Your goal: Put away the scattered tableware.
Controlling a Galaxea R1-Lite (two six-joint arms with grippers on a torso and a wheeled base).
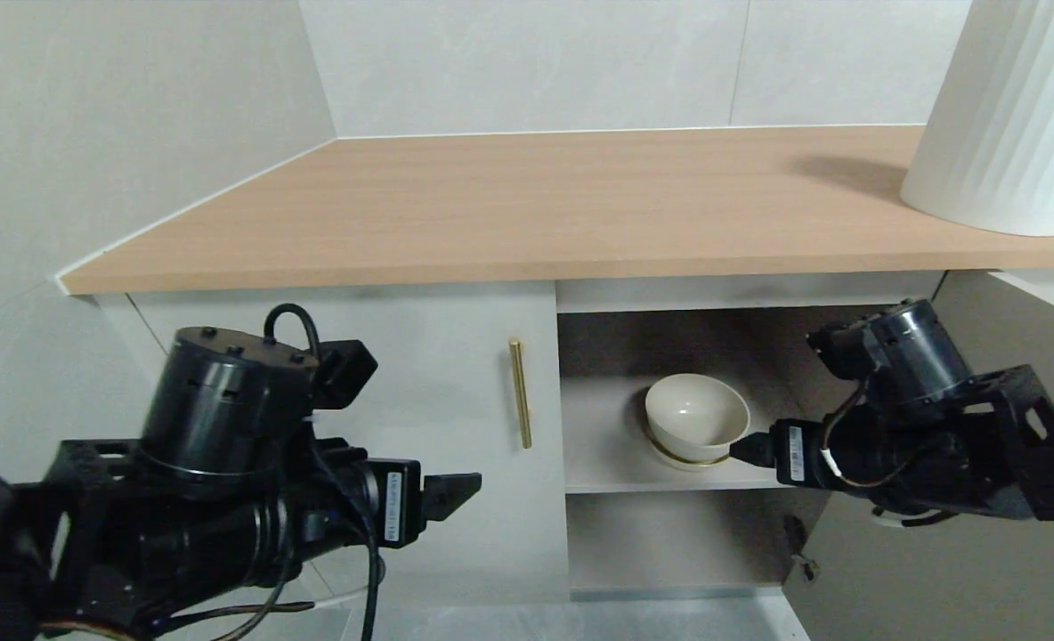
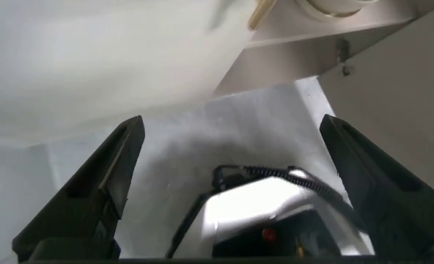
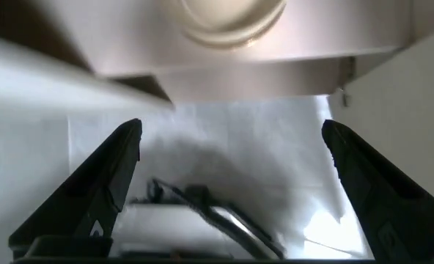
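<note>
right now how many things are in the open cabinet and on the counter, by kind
bowl: 1, on the cabinet shelf
plate: 1, under the bowl
white ribbed vessel: 1, on the counter
total: 3

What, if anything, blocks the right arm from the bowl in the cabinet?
Likely nothing, so yes. The right tool is open right beside the bowl on the shelf, the door on that side is swung open, and nothing stands between tool and bowl.
</note>
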